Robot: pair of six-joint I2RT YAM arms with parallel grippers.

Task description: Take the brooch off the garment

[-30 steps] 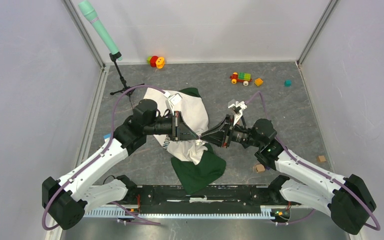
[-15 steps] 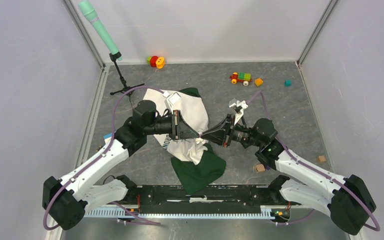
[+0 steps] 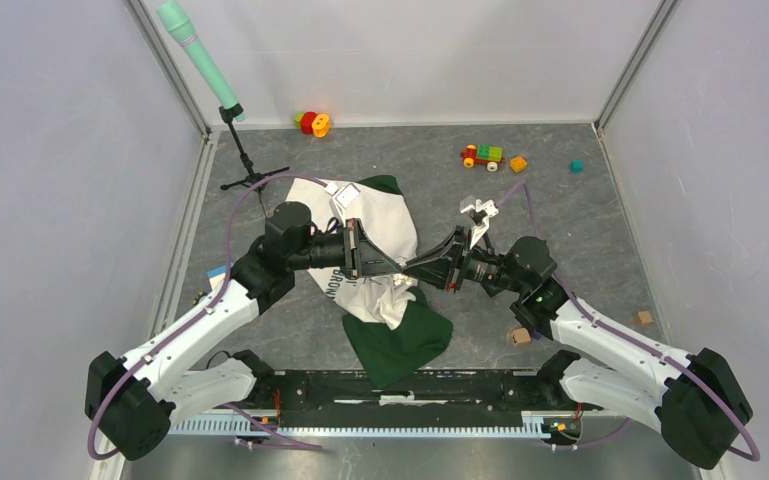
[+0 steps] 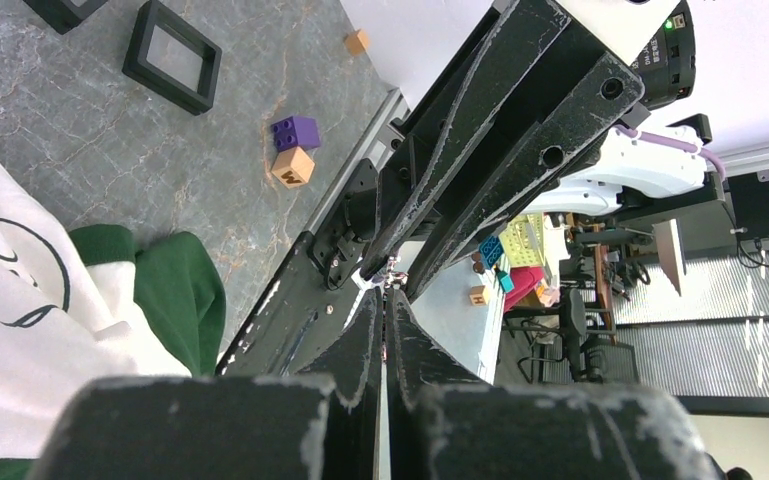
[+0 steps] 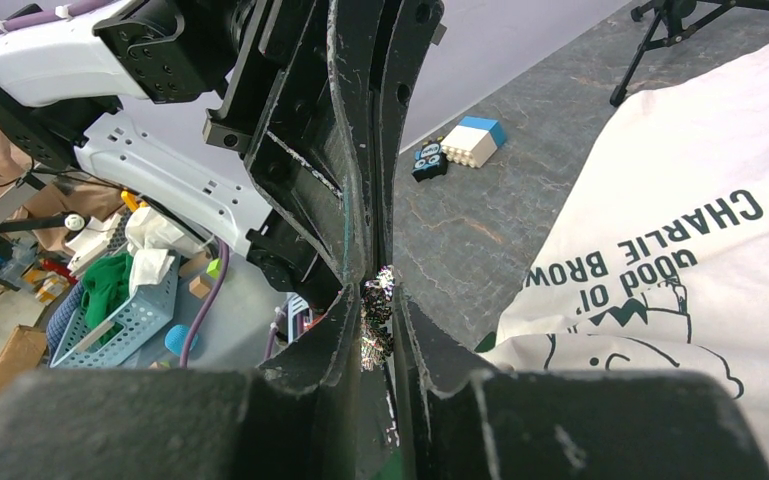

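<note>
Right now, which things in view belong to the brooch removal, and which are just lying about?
In the job:
the garment; the brooch; the left gripper and the right gripper, both pinching the brooch above the garment.

Lying about:
the microphone on its stand; the toy train; the red and yellow toy; the orange block; the teal block; the wooden cube.

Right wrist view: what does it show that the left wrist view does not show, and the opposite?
Only the right wrist view: a clear look at the glittery brooch pinched in the right claw, the printed words on the shirt, and a white and blue block.

Only the left wrist view: a purple block touching an orange block, and a black frame.

Both: the white shirt, and the left claw meeting the right claw tip to tip.
</note>
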